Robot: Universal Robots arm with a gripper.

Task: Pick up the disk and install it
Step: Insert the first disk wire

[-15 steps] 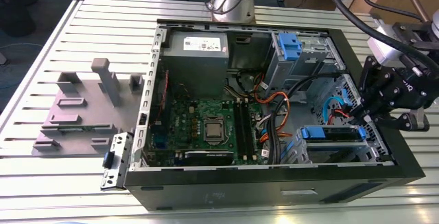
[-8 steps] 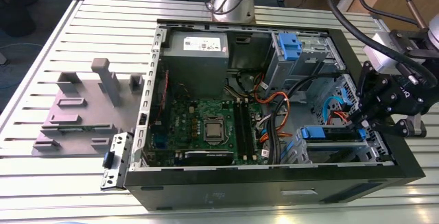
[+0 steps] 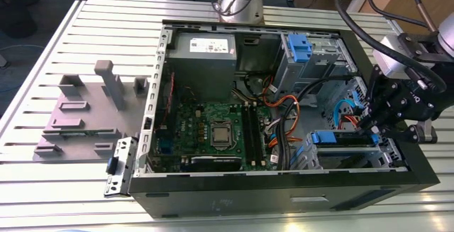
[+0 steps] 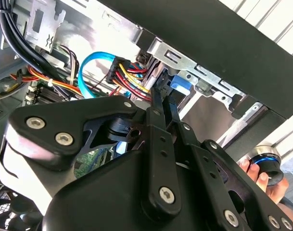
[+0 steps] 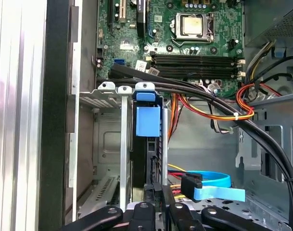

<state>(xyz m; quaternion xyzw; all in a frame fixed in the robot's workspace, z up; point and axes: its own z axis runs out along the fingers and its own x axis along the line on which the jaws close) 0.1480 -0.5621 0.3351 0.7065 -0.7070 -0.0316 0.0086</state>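
So the whole setup sits on a ribbed aluminium table [image 3: 42, 83]. A black PC case [image 3: 284, 197] lies on its side with the open face up. On the exterior view's left is a grey fixture block [image 3: 78, 120], and a metal bracket [image 3: 119, 165] sits by the case's corner. The robot arm's base [image 3: 241, 0] stands behind the case.

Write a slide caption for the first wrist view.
Gripper at the blue-railed disk standing on edge in the drive bay of the open computer case.
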